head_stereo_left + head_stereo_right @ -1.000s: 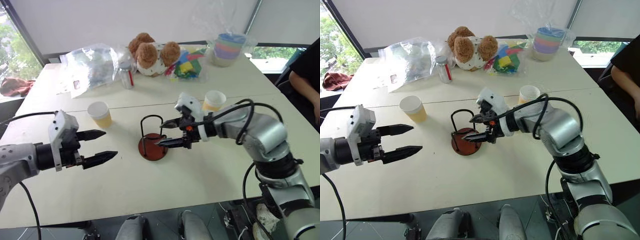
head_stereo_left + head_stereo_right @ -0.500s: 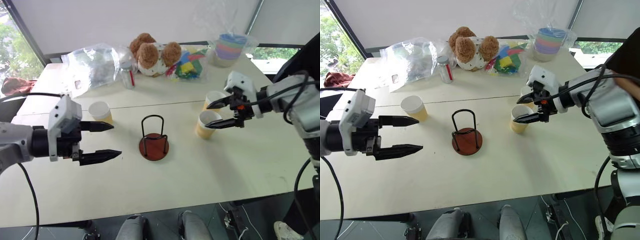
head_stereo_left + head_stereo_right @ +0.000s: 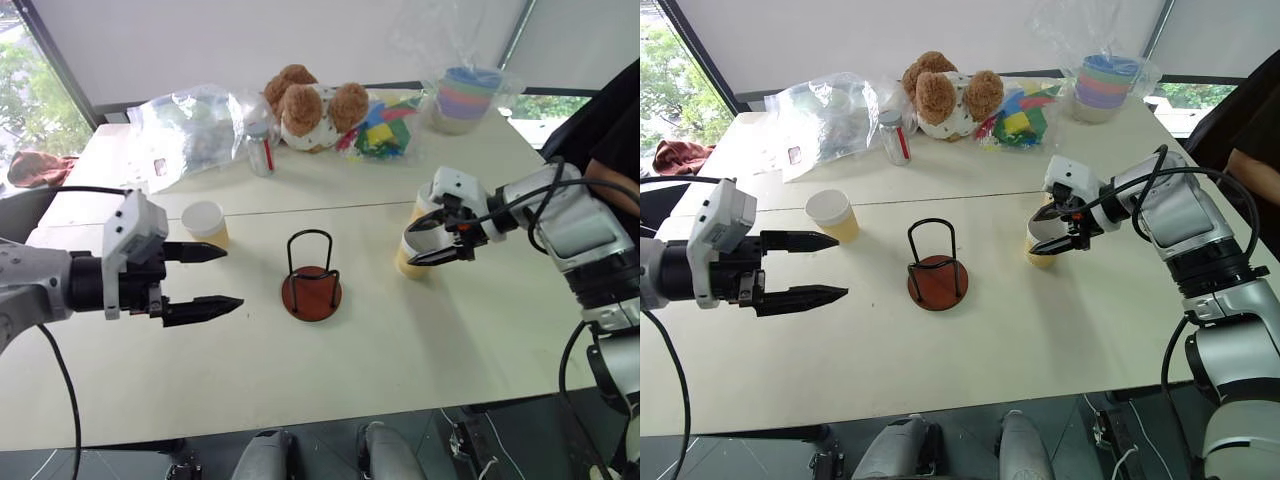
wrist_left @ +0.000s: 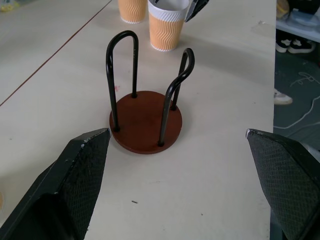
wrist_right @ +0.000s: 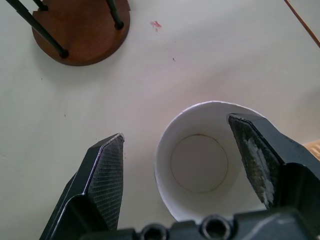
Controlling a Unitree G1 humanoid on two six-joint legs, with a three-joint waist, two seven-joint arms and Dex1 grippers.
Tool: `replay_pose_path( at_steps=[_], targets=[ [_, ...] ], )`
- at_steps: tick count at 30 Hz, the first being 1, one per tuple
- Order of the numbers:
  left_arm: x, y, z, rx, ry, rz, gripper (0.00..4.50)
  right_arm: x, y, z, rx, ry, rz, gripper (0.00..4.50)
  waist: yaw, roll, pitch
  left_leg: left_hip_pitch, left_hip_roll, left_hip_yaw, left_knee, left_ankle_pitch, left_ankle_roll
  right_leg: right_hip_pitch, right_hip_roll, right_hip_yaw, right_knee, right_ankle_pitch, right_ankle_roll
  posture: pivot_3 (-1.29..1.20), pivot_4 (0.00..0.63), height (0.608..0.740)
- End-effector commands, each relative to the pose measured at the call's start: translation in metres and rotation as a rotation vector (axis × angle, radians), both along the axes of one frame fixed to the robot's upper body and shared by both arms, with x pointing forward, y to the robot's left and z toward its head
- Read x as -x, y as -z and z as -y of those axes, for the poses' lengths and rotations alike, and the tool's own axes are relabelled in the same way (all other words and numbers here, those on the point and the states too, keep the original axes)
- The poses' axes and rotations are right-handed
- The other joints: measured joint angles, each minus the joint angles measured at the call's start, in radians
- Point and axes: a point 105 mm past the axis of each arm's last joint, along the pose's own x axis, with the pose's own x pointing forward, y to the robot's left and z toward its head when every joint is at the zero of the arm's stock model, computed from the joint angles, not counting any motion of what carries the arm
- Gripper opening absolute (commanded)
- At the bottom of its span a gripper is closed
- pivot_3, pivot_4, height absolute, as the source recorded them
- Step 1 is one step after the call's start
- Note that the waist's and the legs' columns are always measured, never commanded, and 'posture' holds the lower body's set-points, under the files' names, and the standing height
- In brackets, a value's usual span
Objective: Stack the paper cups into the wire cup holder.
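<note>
The wire cup holder (image 3: 311, 282), black hoops on a dark red disc, stands empty mid-table. One paper cup (image 3: 206, 220) stands to its left, beyond my left gripper (image 3: 233, 276), which is open and points at the holder (image 4: 146, 120) from a short way off. Two more paper cups stand right of the holder, a nearer one (image 4: 165, 31) and a farther one (image 4: 134, 10). My right gripper (image 3: 410, 246) hangs open over the nearer cup (image 5: 200, 165). One finger (image 5: 255, 155) is at its rim and the other finger (image 5: 102, 180) stands clear of it.
At the table's far side lie a clear plastic bag (image 3: 190, 125), a small bottle (image 3: 262, 150), a teddy bear (image 3: 305, 105), coloured blocks (image 3: 380, 130) and a stack of pastel bowls (image 3: 465, 95). A person's dark sleeve (image 3: 610, 130) is at the right edge.
My right gripper swung from the holder out to the right and now hangs over the nearer right cup. The left gripper has risen slightly and is still open.
</note>
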Motion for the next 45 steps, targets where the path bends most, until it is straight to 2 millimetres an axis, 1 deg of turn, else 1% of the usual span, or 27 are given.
replay_pose_path(
  at_steps=[1,6,7,9,11,14,15,19,21,22,23,26,28,29,30,34,37,41,45],
  targets=[
    [0.001,-0.008,-0.002,-0.002,-0.007,0.05,4.5,0.002,-0.015,0.004,-0.01,0.012,0.048,3.6,0.0,0.0,0.0,0.0,0.0,0.0,0.0,0.0,0.0,0.0,0.0,0.0,0.0,0.0,0.0,0.0,0.15,0.74],
    [-0.001,-0.006,-0.001,0.003,-0.004,0.052,4.5,0.009,-0.003,0.004,-0.003,0.008,0.007,3.6,0.001,0.0,0.0,0.0,0.0,0.0,0.0,0.0,0.0,0.0,0.0,0.0,0.0,0.0,0.0,0.0,0.15,0.74],
    [-0.002,-0.006,0.0,0.004,0.0,0.054,4.5,0.008,0.001,0.004,-0.001,0.012,0.005,3.37,0.001,0.0,0.0,0.0,0.0,0.0,0.0,0.0,0.0,0.0,0.0,0.0,0.0,0.0,0.0,0.0,0.15,0.74],
    [-0.003,-0.006,0.001,0.005,0.005,0.058,4.5,0.006,0.011,0.004,0.014,0.018,0.005,2.76,0.001,0.0,0.0,0.0,0.0,0.0,0.0,0.0,0.0,0.0,0.0,0.0,0.0,0.0,0.0,0.0,0.15,0.74],
    [-0.005,-0.007,0.0,0.005,0.006,0.06,4.5,0.002,0.013,0.004,0.014,0.027,0.008,1.86,0.0,0.0,0.0,0.0,0.0,0.0,0.001,0.0,0.0,0.001,0.0,0.0,0.001,0.0,0.0,0.0,0.15,0.74],
    [-0.006,-0.007,-0.001,0.001,0.004,0.063,4.5,0.0,0.009,0.003,0.008,0.021,0.018,0.29,-0.001,0.0,0.0,0.001,0.0,0.0,0.001,0.0,0.0,0.0,0.0,0.0,0.001,0.0,0.0,0.0,0.15,0.74],
    [-0.006,-0.007,-0.001,0.0,0.003,0.064,4.5,0.0,0.008,0.002,0.008,0.017,0.02,0.05,-0.001,0.0,0.0,0.0,0.0,0.0,0.001,0.0,0.0,0.0,0.0,0.0,0.001,0.0,0.0,0.0,0.15,0.74],
    [-0.006,-0.006,-0.002,-0.005,0.002,0.066,4.5,0.002,0.006,0.0,0.014,-0.014,0.02,0.05,0.001,0.0,0.0,0.0,0.0,0.0,0.001,0.0,0.0,0.0,0.001,0.0,0.001,0.0,0.0,0.0,0.15,0.74],
    [-0.005,-0.006,-0.001,-0.008,0.004,0.064,4.5,0.0,0.001,-0.002,0.025,-0.028,0.054,0.05,0.0,0.0,0.0,0.0,0.0,0.0,0.001,0.0,0.0,0.001,0.001,0.0,0.001,0.0,0.0,0.0,0.15,0.74],
    [-0.004,-0.004,-0.001,-0.012,0.007,0.055,4.5,-0.002,-0.008,-0.005,0.031,-0.052,0.095,0.05,0.0,0.0,0.0,0.0,0.0,0.0,0.001,0.0,0.0,0.001,0.001,0.0,0.001,0.0,0.0,0.0,0.15,0.74],
    [-0.003,-0.003,0.0,-0.01,0.009,0.046,4.5,0.0,-0.023,-0.015,0.014,-0.126,0.131,0.05,-0.001,0.001,0.0,0.0,0.0,0.0,0.001,0.0,0.0,0.001,0.001,0.0,0.001,0.0,0.0,0.0,0.15,0.74],
    [-0.01,0.001,-0.001,0.002,-0.018,0.066,4.5,0.016,-0.066,-0.047,-0.067,-0.336,0.18,0.05,-0.007,0.003,0.002,0.001,0.0,0.0,0.001,0.0,0.0,0.0,0.001,0.001,0.002,0.0,0.0,0.0,0.15,0.74],
    [-0.011,0.009,-0.004,-0.018,-0.029,0.056,4.5,0.024,-0.088,-0.064,-0.095,-0.434,0.2,0.05,-0.007,0.003,0.002,0.001,0.001,0.0,0.001,0.0,0.0,0.0,0.002,0.001,0.002,0.0,0.0,0.0,0.15,0.74],
    [-0.011,0.012,-0.005,-0.026,-0.036,0.05,4.5,0.028,-0.095,-0.07,-0.1,-0.476,0.206,0.05,-0.007,0.003,0.002,0.001,0.002,0.0,0.001,0.001,-0.001,0.0,0.003,0.0,0.002,0.0,0.0,0.0,0.15,0.74],
    [-0.011,0.013,-0.006,-0.029,-0.041,0.049,4.5,0.03,-0.098,-0.074,-0.102,-0.5,0.207,0.05,-0.005,0.002,0.001,0.001,0.002,0.0,0.0,0.001,-0.002,-0.001,0.003,0.0,0.003,0.0,0.0,0.0,0.15,0.74],
    [-0.006,0.018,-0.013,-0.039,-0.082,0.035,4.5,0.045,-0.104,-0.098,-0.106,-0.642,0.201,0.05,0.002,0.002,0.001,0.001,0.002,-0.002,0.0,0.001,-0.001,0.001,0.002,0.0,0.001,0.0,0.0,0.0,0.15,0.74],
    [-0.003,0.015,-0.015,-0.029,-0.103,0.047,4.5,0.051,-0.105,-0.106,-0.12,-0.697,0.187,0.05,0.0,0.001,0.001,0.0,-0.001,-0.001,0.001,0.0,0.0,0.001,-0.003,0.0,0.001,0.0,0.0,0.0,0.15,0.74],
    [0.002,0.011,-0.013,0.008,-0.108,0.046,4.5,0.06,-0.106,-0.115,-0.139,-0.754,0.16,0.05,-0.002,0.001,0.001,0.0,0.0,-0.002,0.001,0.0,-0.001,0.0,-0.004,0.0,0.002,0.0,0.0,0.0,0.15,0.74],
    [0.005,0.01,-0.011,0.023,-0.11,0.045,4.5,0.063,-0.1,-0.123,-0.144,-0.797,0.132,0.05,-0.004,0.001,0.001,0.0,0.0,-0.002,0.0,0.0,-0.002,-0.001,-0.004,0.001,0.002,0.0,0.0,0.0,0.15,0.74]
  ],
)
